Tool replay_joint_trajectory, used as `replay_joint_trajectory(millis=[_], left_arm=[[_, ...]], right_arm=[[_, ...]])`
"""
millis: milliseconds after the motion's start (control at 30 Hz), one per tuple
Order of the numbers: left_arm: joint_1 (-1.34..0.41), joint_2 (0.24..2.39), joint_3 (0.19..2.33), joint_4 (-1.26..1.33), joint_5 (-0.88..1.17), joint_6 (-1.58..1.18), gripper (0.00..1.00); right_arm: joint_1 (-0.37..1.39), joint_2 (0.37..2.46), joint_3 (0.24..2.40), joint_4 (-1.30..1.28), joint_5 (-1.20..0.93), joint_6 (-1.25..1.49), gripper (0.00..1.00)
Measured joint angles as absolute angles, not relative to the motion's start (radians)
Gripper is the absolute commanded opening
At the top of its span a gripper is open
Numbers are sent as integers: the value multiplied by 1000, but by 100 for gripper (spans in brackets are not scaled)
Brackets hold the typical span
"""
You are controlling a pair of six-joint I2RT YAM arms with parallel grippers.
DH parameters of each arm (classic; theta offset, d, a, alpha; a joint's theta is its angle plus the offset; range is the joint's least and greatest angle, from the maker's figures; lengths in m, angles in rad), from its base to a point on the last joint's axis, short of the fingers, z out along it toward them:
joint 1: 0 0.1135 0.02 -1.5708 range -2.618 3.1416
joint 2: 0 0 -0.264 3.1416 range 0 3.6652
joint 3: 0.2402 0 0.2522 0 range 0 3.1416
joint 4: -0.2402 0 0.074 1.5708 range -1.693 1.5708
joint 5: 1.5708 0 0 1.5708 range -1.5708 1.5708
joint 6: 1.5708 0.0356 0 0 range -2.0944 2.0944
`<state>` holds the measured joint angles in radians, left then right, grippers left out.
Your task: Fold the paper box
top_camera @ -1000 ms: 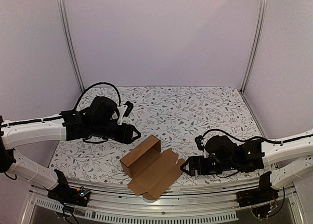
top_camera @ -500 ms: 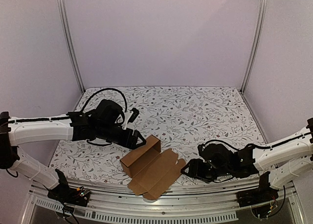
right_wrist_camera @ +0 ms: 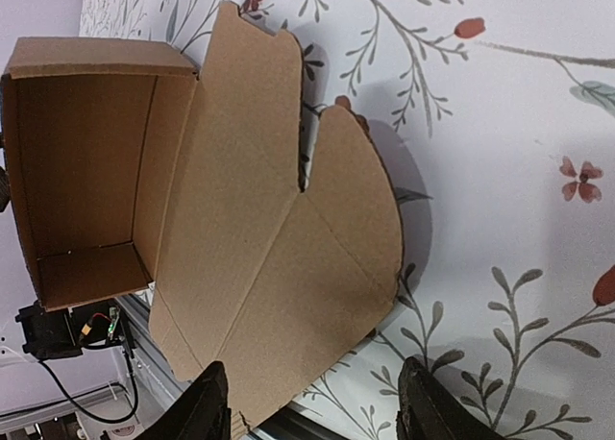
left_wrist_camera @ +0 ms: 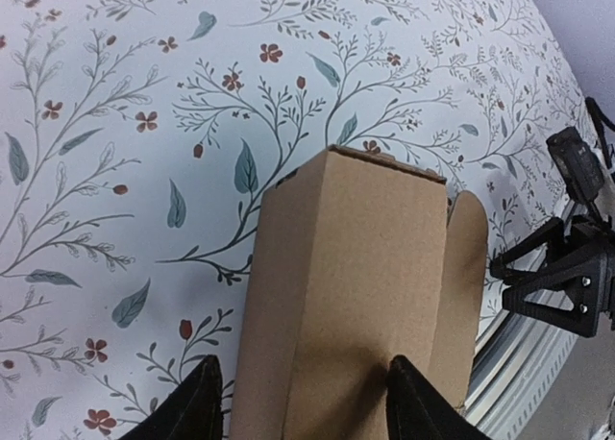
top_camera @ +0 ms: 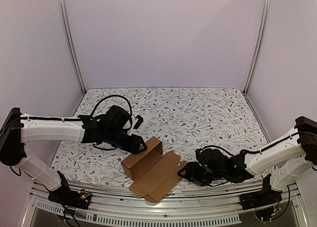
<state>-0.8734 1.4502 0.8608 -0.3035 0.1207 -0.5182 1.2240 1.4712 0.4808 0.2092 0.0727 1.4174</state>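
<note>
One box (top_camera: 151, 170), plain brown cardboard, partly folded, sits on the flower-patterned worktop (top_camera: 208, 113) close to its near edge, roughly midway between the two arms. Box state: one rectangular section stands up with its walls raised and its inside open; one flat panel, joined to that section, lies on the worktop on the right arm's side. In the right wrist view the flat panel shows two flaps at its far end, one with a small notch and one rounded, with a slit between them. Two arms in view, one per side, both reaching low towards the box. Left fingers (left_wrist_camera: 197, 406): two, spread apart, positioned on either side of the raised section as seen at the bottom of the left wrist view; one finger overlaps the cardboard in that view, but I cannot tell if either actually touches it. Right fingers (right_wrist_camera: 207, 406): two, spread apart, low over the worktop at the right-hand edge of the flat panel, with that edge lying between them; contact cannot be told here either. Neither pair is pinching the cardboard. In the top view the left fingers sit over the middle of the raised section's long upper side.
</note>
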Motion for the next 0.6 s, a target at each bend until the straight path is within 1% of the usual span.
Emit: replay_joint_trajectory(millis=[133, 333, 433, 600], left_arm=[[-855, 1455, 850, -291, 119, -524, 39], [-836, 1455, 842, -270, 121, -525, 30], [-830, 1455, 835, -259, 125, -527, 26], [-821, 1455, 825, -238, 140, -528, 25]], right_arm=[[1224, 1485, 481, 238, 73, 1421, 58], [1224, 1501, 481, 266, 73, 1428, 57], [1224, 1511, 484, 279, 73, 1429, 57], [1223, 1541, 502, 297, 77, 1425, 53]])
